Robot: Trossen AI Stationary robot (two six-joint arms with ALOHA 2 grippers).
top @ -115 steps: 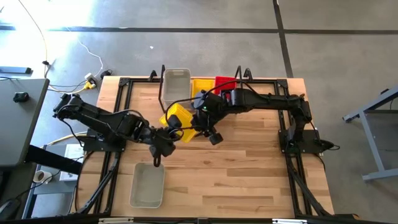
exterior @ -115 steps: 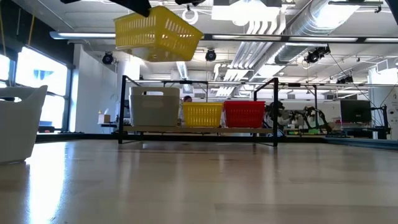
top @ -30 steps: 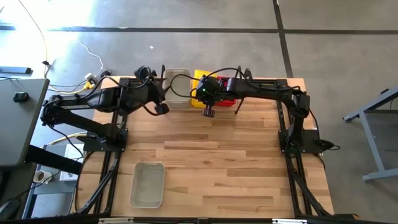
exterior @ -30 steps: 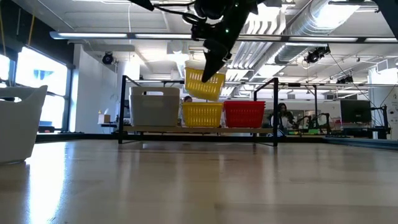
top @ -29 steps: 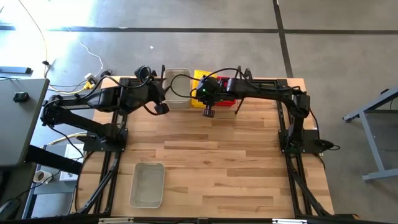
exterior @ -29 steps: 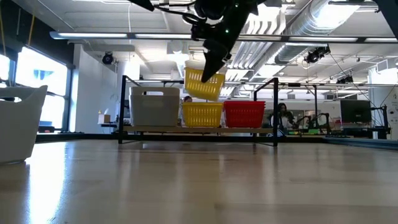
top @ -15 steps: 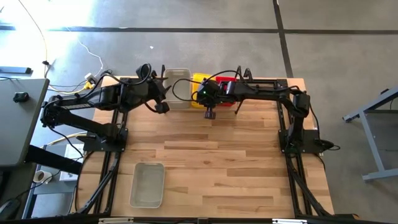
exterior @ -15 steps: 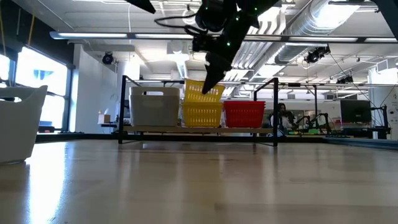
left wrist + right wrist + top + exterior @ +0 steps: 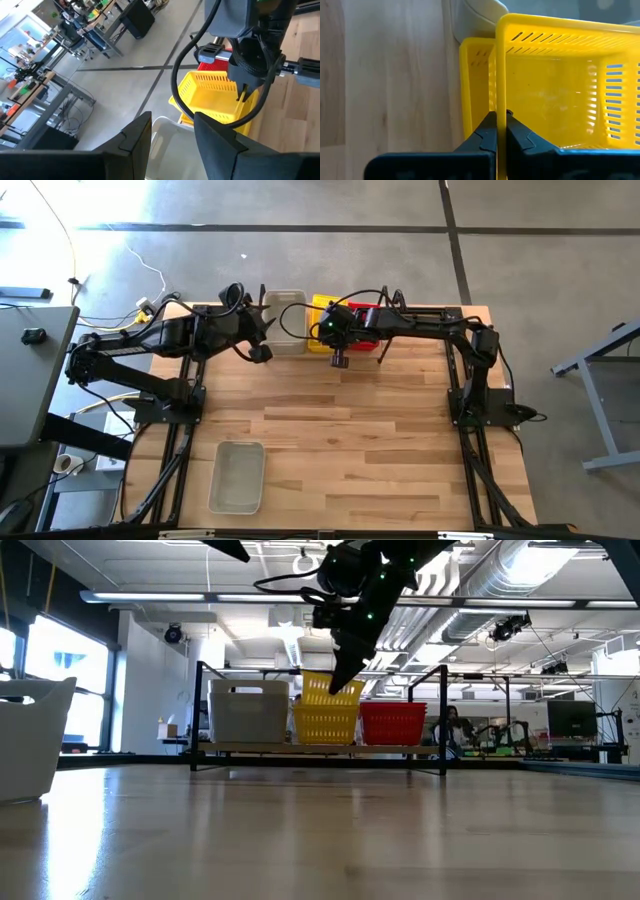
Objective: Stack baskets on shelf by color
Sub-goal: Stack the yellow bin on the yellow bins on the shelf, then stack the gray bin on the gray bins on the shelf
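Note:
The black rod shelf at the table's far edge carries a grey-white basket, a yellow basket and a red basket. A second yellow basket sits tilted, its bottom partly inside the shelf's yellow one, with my right gripper shut on it. My left gripper stands open by the grey-white basket's near left corner; I see no touch. Another grey-white basket rests on its bottom at the table's near left. My right gripper pinches the upper yellow basket's near wall at its rim, one finger inside the basket and one outside. The fingers come from above, slanting down. The basket hangs tilted, its lower part inside the shelf's yellow basket.
Black arm-mount frames run along the table's left and right edges. The bare wooden top lies between the shelf and the near edge. A room with desks and equipment shows behind the shelf.
My right gripper has gone down toward the shelf, now shut, carrying the yellow basket. The basket hung clear above the shelf's yellow basket a few seconds ago; now its bottom has sunk into that basket, still tilted.

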